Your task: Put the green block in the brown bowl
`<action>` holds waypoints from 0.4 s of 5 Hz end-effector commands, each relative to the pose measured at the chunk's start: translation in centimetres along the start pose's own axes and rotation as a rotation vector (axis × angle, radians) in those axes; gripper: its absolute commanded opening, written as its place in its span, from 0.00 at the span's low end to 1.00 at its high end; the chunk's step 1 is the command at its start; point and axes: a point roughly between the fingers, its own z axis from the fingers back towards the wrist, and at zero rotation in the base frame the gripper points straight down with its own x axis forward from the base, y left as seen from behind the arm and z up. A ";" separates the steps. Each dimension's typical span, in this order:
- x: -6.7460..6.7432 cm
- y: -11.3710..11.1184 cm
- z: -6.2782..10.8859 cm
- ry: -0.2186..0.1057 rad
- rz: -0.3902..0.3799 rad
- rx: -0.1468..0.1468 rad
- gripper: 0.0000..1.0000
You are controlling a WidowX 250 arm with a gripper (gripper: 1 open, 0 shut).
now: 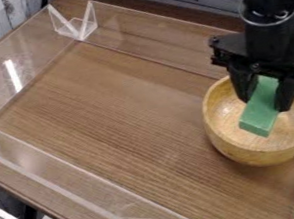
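Observation:
The brown bowl (235, 143), round light wood with a thick rim, sits at the right edge of the wooden table. The green block (260, 110) hangs slanted inside it, its lower end down in the bowl's hollow. My black gripper (264, 89) points down over the bowl and is shut on the block's upper part, one finger on each side. Whether the block's lower end touches the bowl's bottom cannot be told.
A low clear acrylic wall (64, 182) rings the wooden tabletop (109, 106). A small clear plastic stand (73, 23) sits at the far left corner. The bowl lies close to the right wall.

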 end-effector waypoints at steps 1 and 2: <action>0.7 -0.2 1.2 -0.057 -0.002 -0.014 0.00; 0.8 -0.2 1.1 -0.058 0.002 -0.014 0.00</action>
